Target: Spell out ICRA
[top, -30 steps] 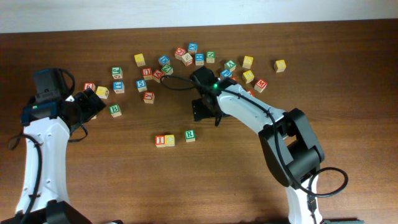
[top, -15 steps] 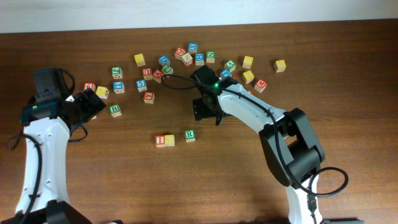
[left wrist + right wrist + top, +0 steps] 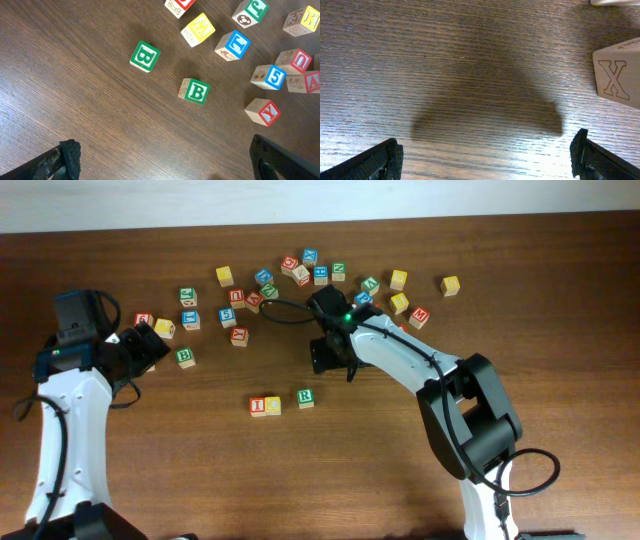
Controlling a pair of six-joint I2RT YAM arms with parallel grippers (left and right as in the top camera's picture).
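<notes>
You are seeing the right arm reaching over the middle of the table (image 3: 200, 480). Its right gripper (image 3: 320, 358) is hanging above bare wood, between the cubes scattered along the far side and the short row nearer the front. In that row the red I (image 3: 258, 406) is touching the yellow C (image 3: 273, 406), and the green R (image 3: 305, 397) is sitting just to their right with a small gap. The red A (image 3: 311, 81) is lying off in the scatter, just beside a red U cube (image 3: 295, 61) and near a blue 5 cube (image 3: 268, 77). Two green B cubes (image 3: 195, 91) are lying ahead of the left gripper (image 3: 165, 160).

The frame edge is cutting off the A in the left wrist view. The X cube (image 3: 617, 75) is likewise being clipped in the right wrist view. From overhead the C's letter is too small to read.

Both claws are spread wide, gripping and touching nothing. The right one is casting its shadow on the wood.
</notes>
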